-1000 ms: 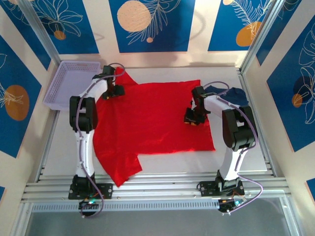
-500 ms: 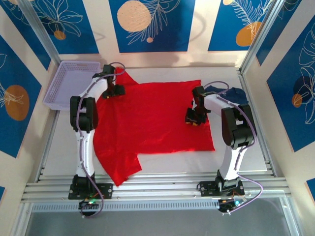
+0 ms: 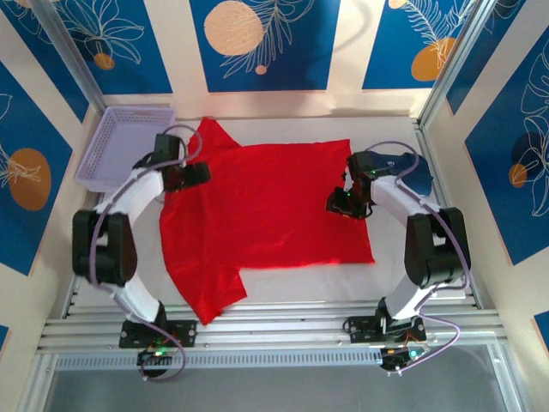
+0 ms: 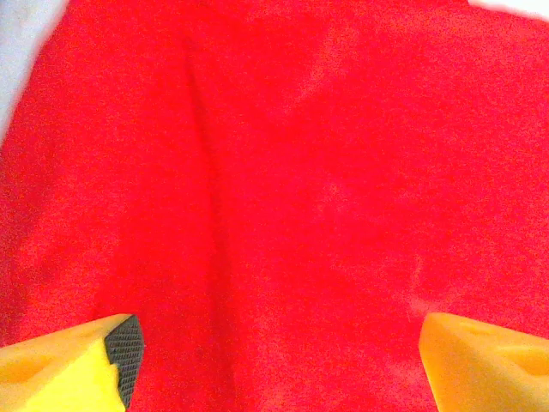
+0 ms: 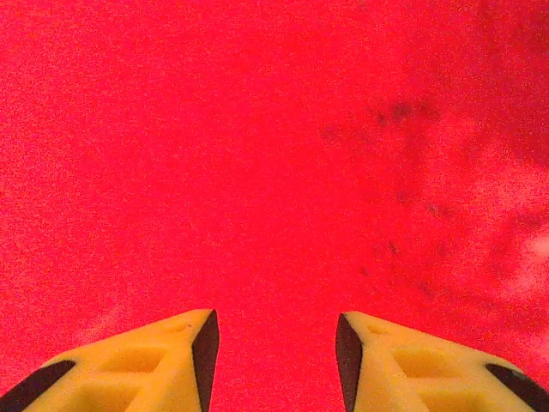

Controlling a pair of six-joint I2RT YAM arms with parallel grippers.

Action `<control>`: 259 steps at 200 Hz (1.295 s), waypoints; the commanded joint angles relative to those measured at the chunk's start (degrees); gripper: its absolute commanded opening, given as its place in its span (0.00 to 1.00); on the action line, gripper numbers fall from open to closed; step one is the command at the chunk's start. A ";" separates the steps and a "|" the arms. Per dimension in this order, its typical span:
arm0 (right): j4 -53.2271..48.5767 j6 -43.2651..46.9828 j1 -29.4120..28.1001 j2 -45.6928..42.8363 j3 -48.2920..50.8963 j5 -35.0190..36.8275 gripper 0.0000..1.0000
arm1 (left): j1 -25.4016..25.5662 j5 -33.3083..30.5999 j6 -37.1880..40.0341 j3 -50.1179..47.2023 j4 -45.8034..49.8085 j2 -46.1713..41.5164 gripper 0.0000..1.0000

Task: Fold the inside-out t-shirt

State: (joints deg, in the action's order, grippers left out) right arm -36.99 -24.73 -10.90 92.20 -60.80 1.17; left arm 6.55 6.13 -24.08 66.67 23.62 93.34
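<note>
Bench (image 3: 300,283) front carries one short sleeve of the red t-shirt (image 3: 266,206). The shirt lies spread flat across the middle, its other sleeve pointing to the far left. Farther in, my right gripper (image 3: 339,204) sits over the shirt's right edge, jaws released, bare red cloth beneath. My left gripper (image 3: 196,174) hangs over the far-left shoulder area, jaws spread wide. Beyond, I see a lavender basket (image 3: 96,154) at the far-left corner and a navy garment (image 3: 403,163) beside the shirt's far-right corner.
</note>
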 commanded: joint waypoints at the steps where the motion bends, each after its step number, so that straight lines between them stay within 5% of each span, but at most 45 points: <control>1: -2.02 -2.04 0.86 -5.49 4.48 0.73 0.45 | 0.80 6.58 -5.49 -8.73 -6.64 -7.27 0.84; 39: 1.49 -2.82 1.08 -6.41 7.43 -3.01 0.45 | 4.19 9.48 -6.12 -14.23 -8.87 -8.73 0.84; 108: 7.32 -3.17 0.68 7.18 -4.45 -7.52 0.44 | 6.01 7.74 -4.43 -4.20 -9.97 4.53 0.83; 150: 6.31 -4.47 0.79 18.52 -19.50 -5.50 0.44 | 4.13 -0.64 -1.09 7.31 -3.82 12.25 0.83; 184: 4.26 -5.40 2.48 24.71 -25.69 -2.17 0.42 | 1.59 0.42 -1.41 11.77 -2.21 17.48 0.83; 259: 4.52 -3.85 5.00 32.72 -34.75 -6.62 0.42 | -0.98 1.91 0.04 24.04 1.22 27.17 0.84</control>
State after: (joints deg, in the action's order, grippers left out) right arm -31.42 -28.95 -6.09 123.85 -92.36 -3.07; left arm 6.44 8.01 -25.76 86.89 22.35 119.28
